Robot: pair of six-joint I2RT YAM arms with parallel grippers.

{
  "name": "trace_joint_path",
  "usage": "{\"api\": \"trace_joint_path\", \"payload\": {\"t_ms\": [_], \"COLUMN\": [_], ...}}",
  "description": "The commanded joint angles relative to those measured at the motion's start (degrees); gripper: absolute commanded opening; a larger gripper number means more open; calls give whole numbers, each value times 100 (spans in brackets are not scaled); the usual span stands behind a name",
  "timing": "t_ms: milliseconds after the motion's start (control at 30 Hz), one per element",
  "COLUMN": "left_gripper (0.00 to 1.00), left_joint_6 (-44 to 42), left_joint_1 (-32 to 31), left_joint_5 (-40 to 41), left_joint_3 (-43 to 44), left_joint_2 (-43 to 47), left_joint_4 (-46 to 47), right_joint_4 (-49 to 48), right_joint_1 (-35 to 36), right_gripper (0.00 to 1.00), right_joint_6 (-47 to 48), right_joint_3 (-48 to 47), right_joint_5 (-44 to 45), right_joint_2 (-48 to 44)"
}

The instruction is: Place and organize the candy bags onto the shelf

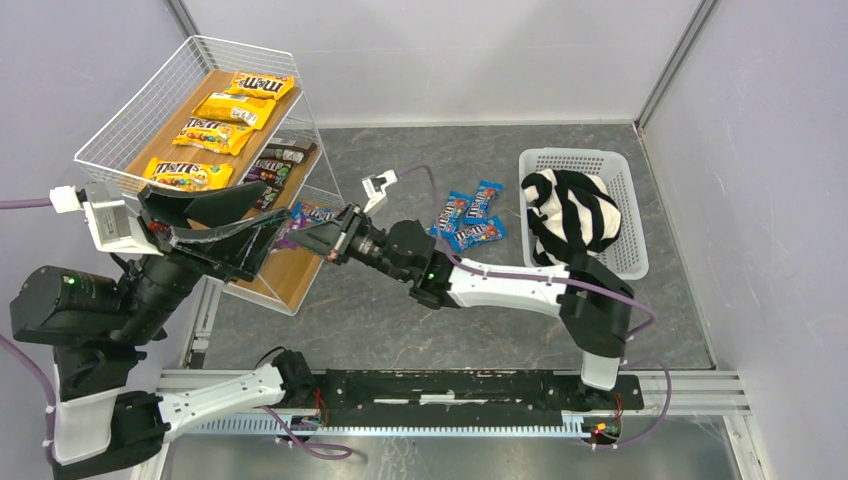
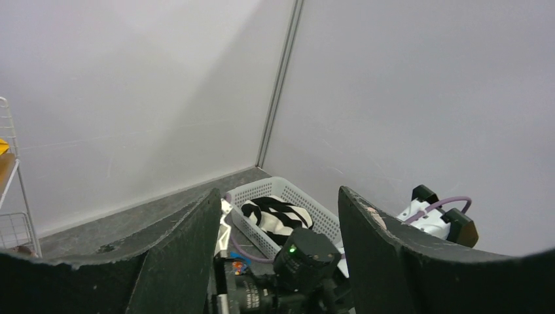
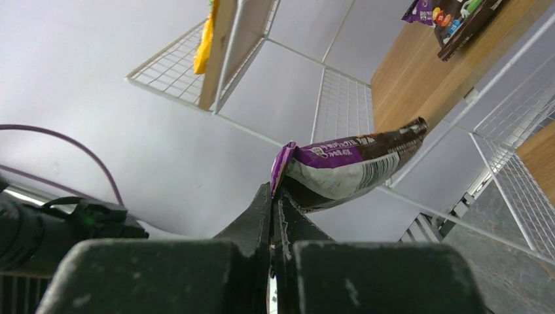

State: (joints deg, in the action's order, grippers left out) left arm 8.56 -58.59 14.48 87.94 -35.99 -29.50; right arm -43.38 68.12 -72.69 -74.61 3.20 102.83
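The shelf (image 1: 180, 75), a white wire rack with slanted wood boards, stands at the far left. Several yellow candy bags (image 1: 215, 135) lie on its top board and dark purple-brown ones (image 1: 270, 165) on the middle board. Three blue candy bags (image 1: 470, 220) lie on the table. My right gripper (image 1: 322, 238) reaches left to the shelf front and is shut on the edge of a purple-brown candy bag (image 3: 347, 163), held beside the lower wire frame (image 3: 340, 104). My left gripper (image 1: 270, 226) is open and empty, raised in front of the shelf just left of the right gripper.
A white plastic basket (image 1: 625, 215) with a black-and-white striped cloth (image 1: 570, 210) stands at the right; it also shows in the left wrist view (image 2: 262, 193). The right arm (image 2: 307, 252) lies below my open left fingers (image 2: 366, 242). Grey walls enclose the table.
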Motion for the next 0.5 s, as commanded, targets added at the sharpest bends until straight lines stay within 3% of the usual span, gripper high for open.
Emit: {"api": "trace_joint_path", "payload": {"t_ms": [0, 467], "left_gripper": [72, 72], "left_joint_6": [120, -67], "left_joint_1": [-4, -4], "left_joint_5": [-97, 110], "left_joint_3": [185, 78], "left_joint_2": [44, 165], "left_joint_4": [-90, -225], "right_joint_4": [139, 965], "right_joint_1": [33, 207], "right_gripper": [0, 0], "right_joint_6": [-133, -121], "right_joint_3": [-887, -2706], "right_joint_5": [64, 345], "right_joint_2": [580, 1744]}}
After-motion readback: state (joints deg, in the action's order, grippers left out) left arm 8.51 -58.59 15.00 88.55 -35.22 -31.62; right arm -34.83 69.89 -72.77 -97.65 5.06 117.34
